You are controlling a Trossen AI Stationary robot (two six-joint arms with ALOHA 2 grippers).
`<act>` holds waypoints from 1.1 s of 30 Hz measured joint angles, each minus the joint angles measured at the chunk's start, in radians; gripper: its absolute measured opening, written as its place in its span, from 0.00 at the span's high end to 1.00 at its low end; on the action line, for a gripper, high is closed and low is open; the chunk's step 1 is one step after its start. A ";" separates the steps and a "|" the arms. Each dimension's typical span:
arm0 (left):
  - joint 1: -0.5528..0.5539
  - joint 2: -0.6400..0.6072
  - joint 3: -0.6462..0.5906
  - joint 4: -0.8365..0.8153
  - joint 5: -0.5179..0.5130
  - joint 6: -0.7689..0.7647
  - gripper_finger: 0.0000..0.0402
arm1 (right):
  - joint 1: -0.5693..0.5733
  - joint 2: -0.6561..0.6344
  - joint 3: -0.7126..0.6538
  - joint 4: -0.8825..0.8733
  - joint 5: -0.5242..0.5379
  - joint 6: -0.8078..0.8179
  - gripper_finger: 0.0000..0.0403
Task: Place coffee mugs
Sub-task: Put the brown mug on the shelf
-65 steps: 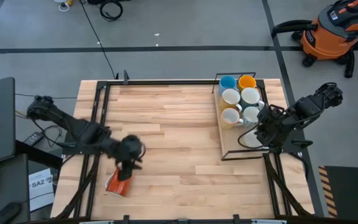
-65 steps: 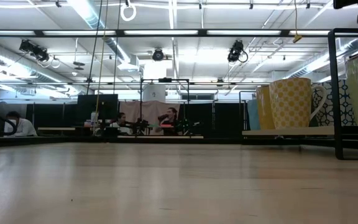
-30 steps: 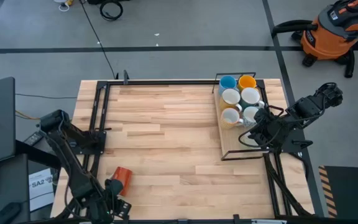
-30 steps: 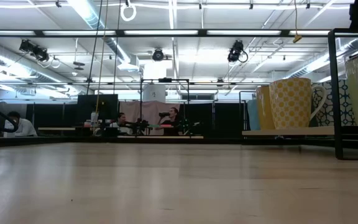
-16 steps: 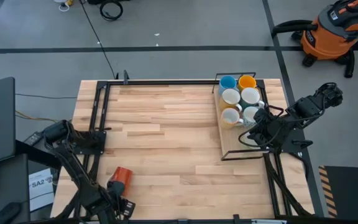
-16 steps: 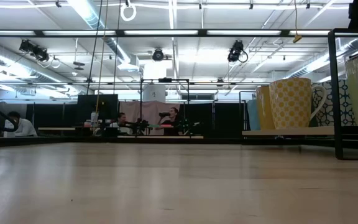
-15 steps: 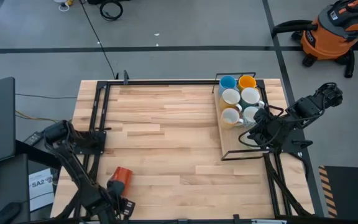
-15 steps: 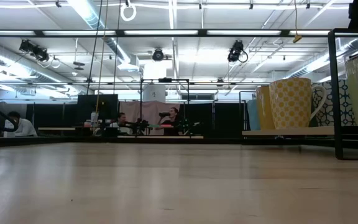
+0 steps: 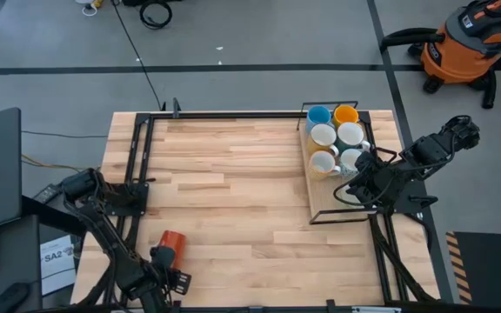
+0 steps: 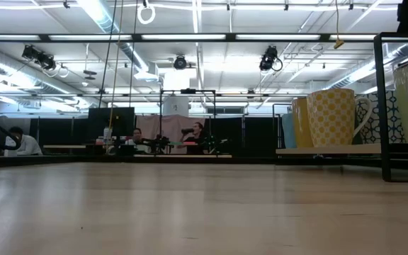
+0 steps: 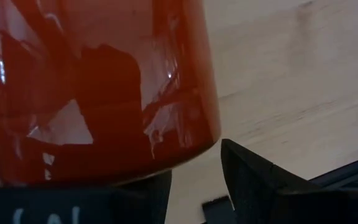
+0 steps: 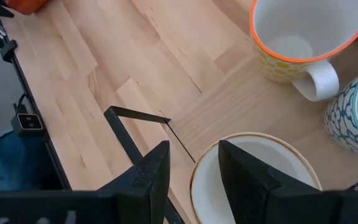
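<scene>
Left hand [image 9: 165,276] sits at the bench's [image 9: 233,191] near edge, fingers parted beside the fallen red mug [image 9: 171,243] — nothing gripped. Right hand [image 9: 359,185] waits over the rack [image 9: 311,187], fingers apart, empty. Next, I judge: close on the red mug and carry it across.

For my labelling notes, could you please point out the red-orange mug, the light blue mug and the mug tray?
red-orange mug [image 9: 171,243], high view, its side.
light blue mug [image 9: 318,115], high view, its opening.
mug tray [image 9: 323,200], high view, bare board.

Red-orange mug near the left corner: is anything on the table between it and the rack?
Nothing visible does. The red-orange mug lies on its side by the left gripper, and bare tabletop runs from it to the rack at the right side.
</scene>
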 joint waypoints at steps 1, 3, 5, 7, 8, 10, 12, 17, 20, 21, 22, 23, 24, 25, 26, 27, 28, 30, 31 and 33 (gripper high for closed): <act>0.001 0.000 0.000 0.001 -0.002 0.000 0.64 | 0.000 0.000 0.000 0.000 0.000 0.000 0.65; 0.005 0.000 0.000 0.004 -0.013 0.002 0.64 | 0.000 0.000 0.000 0.000 0.000 0.000 0.65; 0.008 0.000 0.000 0.018 -0.029 0.007 0.64 | 0.000 0.000 0.000 0.000 0.000 0.000 0.65; 0.011 0.000 0.000 0.028 -0.050 0.011 0.64 | 0.000 0.000 0.000 0.000 0.000 0.000 0.65; 0.013 0.000 0.000 0.033 -0.053 0.012 0.64 | 0.000 0.000 0.000 0.000 0.000 0.000 0.65; 0.016 0.000 0.000 0.034 -0.054 0.013 0.64 | 0.000 0.000 0.000 0.000 0.000 0.000 0.65; 0.019 0.000 0.000 0.033 -0.055 0.013 0.64 | 0.000 0.000 0.000 0.000 0.000 0.000 0.65; 0.025 0.000 0.000 0.033 -0.075 0.019 0.64 | 0.000 0.001 0.000 0.000 0.000 0.000 0.65; 0.025 0.000 0.000 0.026 -0.076 0.021 0.64 | 0.000 0.001 0.000 0.000 0.000 0.000 0.65; 0.025 0.000 0.000 0.019 -0.076 0.021 0.64 | 0.000 0.001 0.000 0.000 0.000 0.000 0.65; 0.025 0.000 0.000 0.012 -0.076 0.021 0.64 | 0.000 0.001 0.000 0.000 0.000 0.000 0.65; 0.025 0.000 0.000 0.002 -0.077 0.022 0.64 | 0.000 0.001 0.000 0.000 0.000 0.000 0.65; 0.025 0.000 0.000 -0.012 -0.078 0.023 0.64 | 0.000 0.001 0.000 0.000 0.000 0.000 0.65; 0.025 0.000 0.000 -0.026 -0.078 0.023 0.64 | 0.000 0.001 0.000 0.000 0.000 0.000 0.65; 0.025 0.000 0.000 -0.041 -0.079 0.023 0.64 | 0.000 0.001 0.000 0.000 0.000 0.000 0.65; 0.025 0.000 0.000 -0.054 -0.079 0.023 0.64 | 0.000 0.001 0.000 0.000 0.000 0.000 0.65; 0.026 0.000 0.000 -0.061 -0.084 0.023 0.64 | 0.000 0.001 0.000 0.000 0.000 0.000 0.65; 0.026 0.000 0.000 -0.058 -0.104 0.025 0.64 | 0.000 0.001 0.000 0.000 0.000 0.000 0.65; 0.026 0.000 0.000 -0.057 -0.115 0.027 0.64 | 0.000 0.001 0.000 0.000 0.000 0.000 0.65; 0.026 -0.001 0.000 -0.065 -0.133 0.029 0.64 | 0.000 0.001 0.000 0.000 0.000 0.000 0.65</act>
